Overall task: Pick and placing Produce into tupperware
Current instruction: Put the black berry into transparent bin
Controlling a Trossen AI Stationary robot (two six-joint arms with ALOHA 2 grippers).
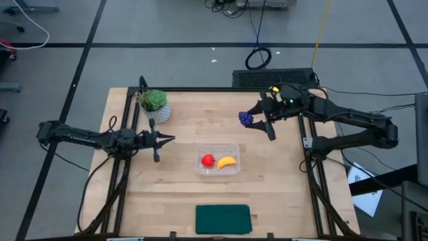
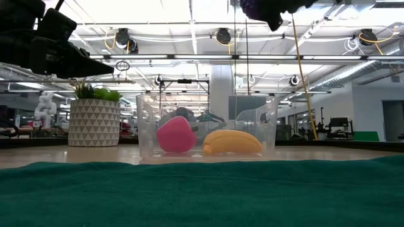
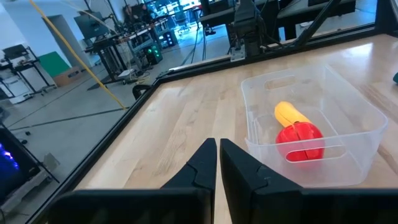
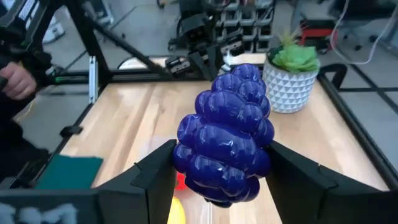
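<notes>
The banana (image 1: pixel 227 162) and red fruit (image 1: pixel 208 160) are already lying in the tupperware (image 1: pixel 218 148). The right gripper (image 1: pixel 257 120) is holding the grapes (image 1: pixel 246 118) clamped between its fingers above the desk (image 1: pixel 180 194), leaving only that piece. The left gripper (image 1: pixel 167 140), fingers together, is waiting beside the container.

Wooden table (image 1: pixel 180 194) carries tupperware (image 1: pixel 218 170), potted plant (image 1: pixel 156 105) (white pot), green mat (image 1: pixel 223 219).

A green leafy plant in a white patterned pot (image 1: pixel 154 104) stood near the table's (image 1: pixel 180 194) far left corner. A dark green flat cloth (image 1: pixel 223 219) lay at the near edge.
</notes>
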